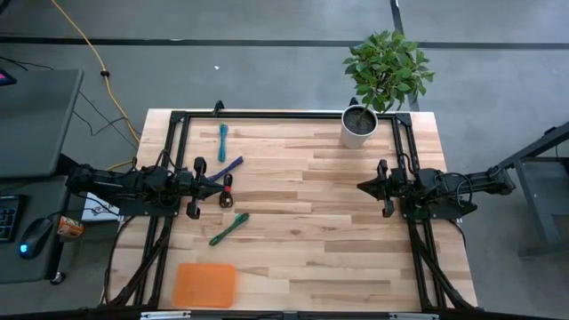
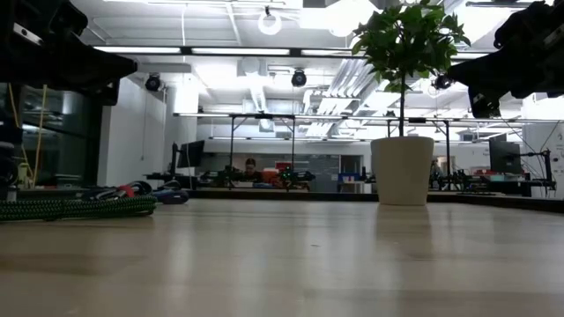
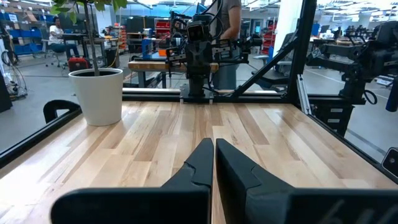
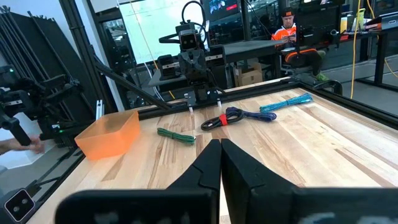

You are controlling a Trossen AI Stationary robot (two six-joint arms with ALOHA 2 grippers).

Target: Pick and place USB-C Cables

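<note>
Nothing is done yet. My left gripper (image 1: 219, 180) and my right gripper (image 1: 363, 187) are both closed and hold nothing. The teal cable (image 1: 222, 140), purple-blue cable (image 1: 230, 166), red-and-black cable (image 1: 228, 189) and green cable (image 1: 228, 228) all lie on the table (image 1: 302, 222), outside the orange tray (image 1: 204, 284).

Four USB-C cable bundles lie flat on the wooden table's left half. The teal cable (image 1: 222, 140) is laid straight, farthest back. The purple-blue cable (image 1: 230, 167) is angled beside the red-and-black cable (image 1: 228, 189). The green cable (image 1: 228, 228) is laid diagonally, nearest the front.
</note>
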